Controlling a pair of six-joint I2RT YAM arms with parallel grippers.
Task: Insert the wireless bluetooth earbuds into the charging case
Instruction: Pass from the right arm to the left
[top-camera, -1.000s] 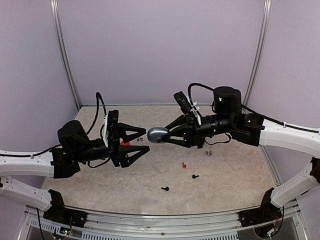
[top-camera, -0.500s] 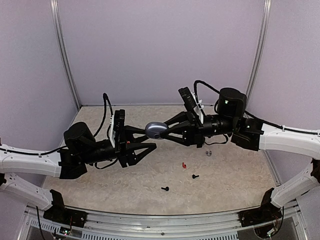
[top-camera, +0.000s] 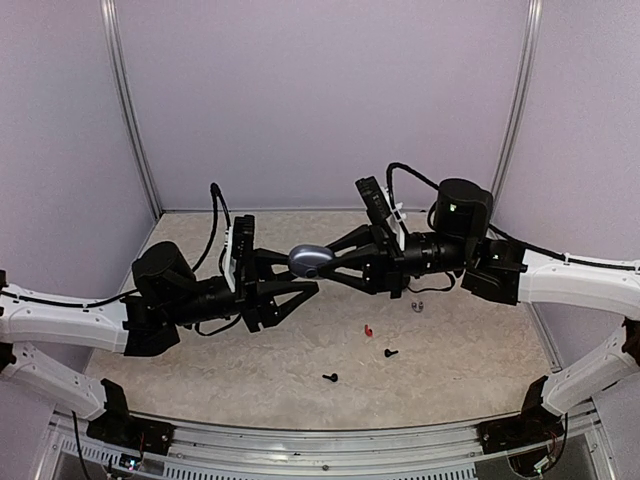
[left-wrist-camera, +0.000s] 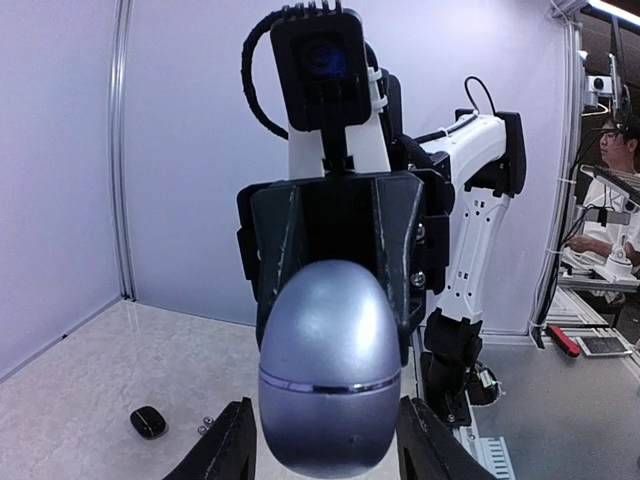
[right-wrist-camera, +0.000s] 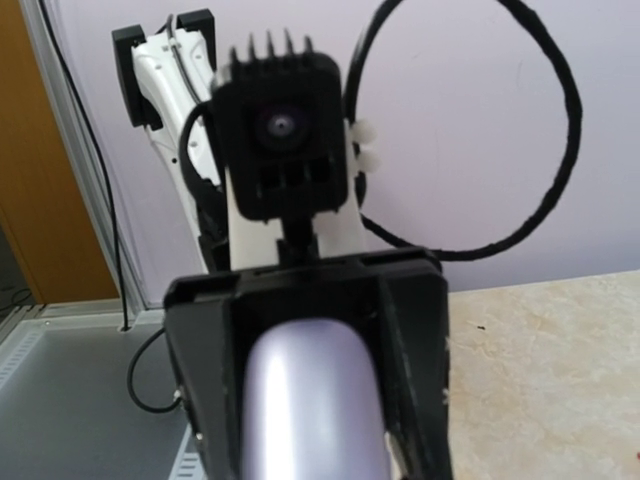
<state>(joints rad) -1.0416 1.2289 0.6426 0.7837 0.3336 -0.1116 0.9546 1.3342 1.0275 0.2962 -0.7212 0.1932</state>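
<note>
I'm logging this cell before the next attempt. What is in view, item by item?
charging case: one, silvery grey, in the air between the two grippers
red earbud: one, red, on the table right of centre
black earbuds: two, black, on the table towards the front, apart from each other
small silvery pieces: count unclear, silvery, on the table below the right arm
black case: one, black, on the table, seen from the left wrist
table: one, pale marbled
person: one, seated outside the cell
right gripper: black, shut on the charging case
left gripper: black, fingers either side of the case, grip unclear
</note>
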